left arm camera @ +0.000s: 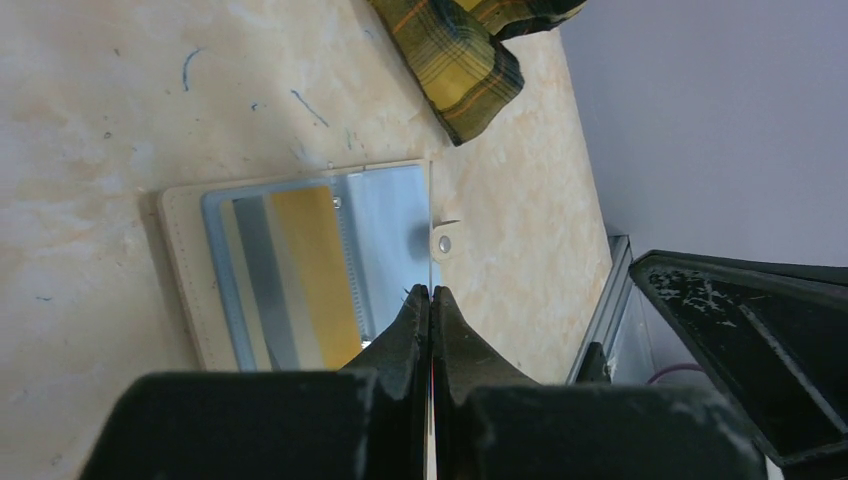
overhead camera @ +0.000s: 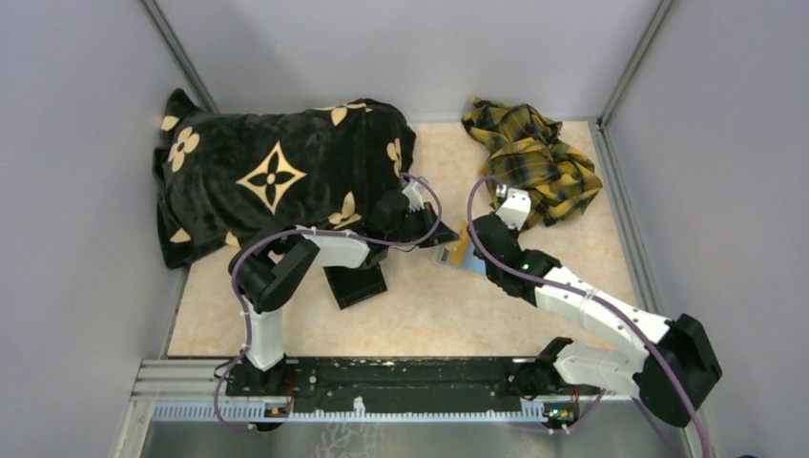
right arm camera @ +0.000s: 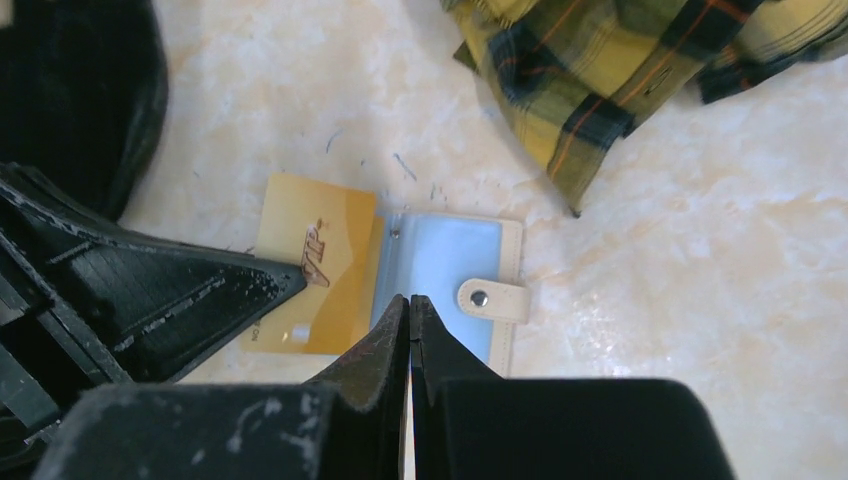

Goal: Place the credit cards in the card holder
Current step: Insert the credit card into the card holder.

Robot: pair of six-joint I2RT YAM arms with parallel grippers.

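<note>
The tan card holder (overhead camera: pixel 459 256) lies open on the table between both grippers. In the right wrist view its blue clear sleeve (right arm camera: pixel 450 260) and snap tab (right arm camera: pixel 492 298) show, and a gold credit card (right arm camera: pixel 310 270) is held by my left gripper above its left side. My left gripper (left arm camera: pixel 431 290) is shut on this thin card, seen edge-on in its own view; its black finger (right arm camera: pixel 150 290) lies over the gold card. In the left wrist view the holder (left arm camera: pixel 180 290) shows a yellow card (left arm camera: pixel 305 270) behind the sleeve. My right gripper (right arm camera: pixel 410 298) is shut with its tips well above the sleeve.
A black blanket with tan flowers (overhead camera: pixel 277 176) fills the back left. A yellow plaid cloth (overhead camera: pixel 534 157) lies at the back right, close behind the holder. A black rectangular tray (overhead camera: pixel 358 284) sits under the left arm. Grey walls enclose the table.
</note>
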